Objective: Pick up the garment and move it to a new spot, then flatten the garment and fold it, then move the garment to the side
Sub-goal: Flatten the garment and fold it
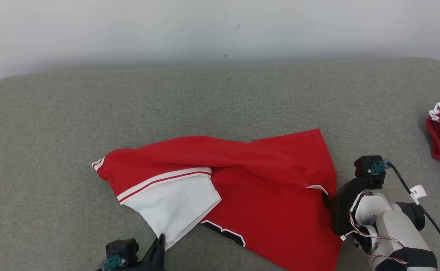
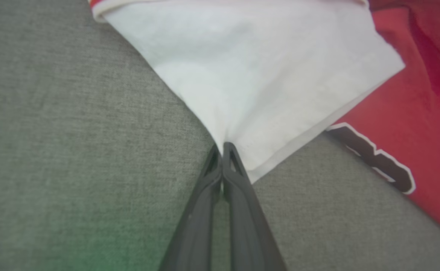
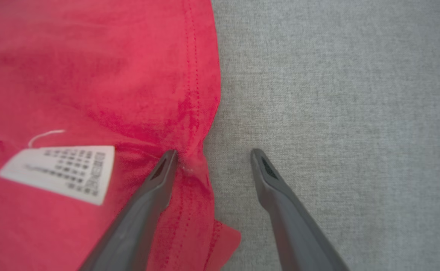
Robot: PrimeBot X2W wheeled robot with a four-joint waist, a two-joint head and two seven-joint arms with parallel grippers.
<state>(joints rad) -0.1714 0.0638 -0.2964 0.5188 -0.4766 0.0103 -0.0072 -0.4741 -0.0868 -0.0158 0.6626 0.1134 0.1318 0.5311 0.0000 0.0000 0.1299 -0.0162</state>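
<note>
Red garment point(image 1: 272, 180), white sleeve corner point(image 2: 242, 139) in clenched left gripper point(image 2: 223, 145), hem edge point(image 3: 206, 120) inside released right gripper point(image 3: 212, 152), grey cushion point(image 3: 336, 94) beyond

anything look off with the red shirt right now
Yes. The garment lies bunched, not flat: its white panel is folded across the red body, a ridge runs along the top, and the care label shows at the right edge, so that part may be turned inside out.

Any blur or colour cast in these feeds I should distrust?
Left wrist view: green cast on the grey surface lower left; white panel washed out. Right wrist view: care label print blurred, unreadable. Head view: evenly lit, sharp.
</note>
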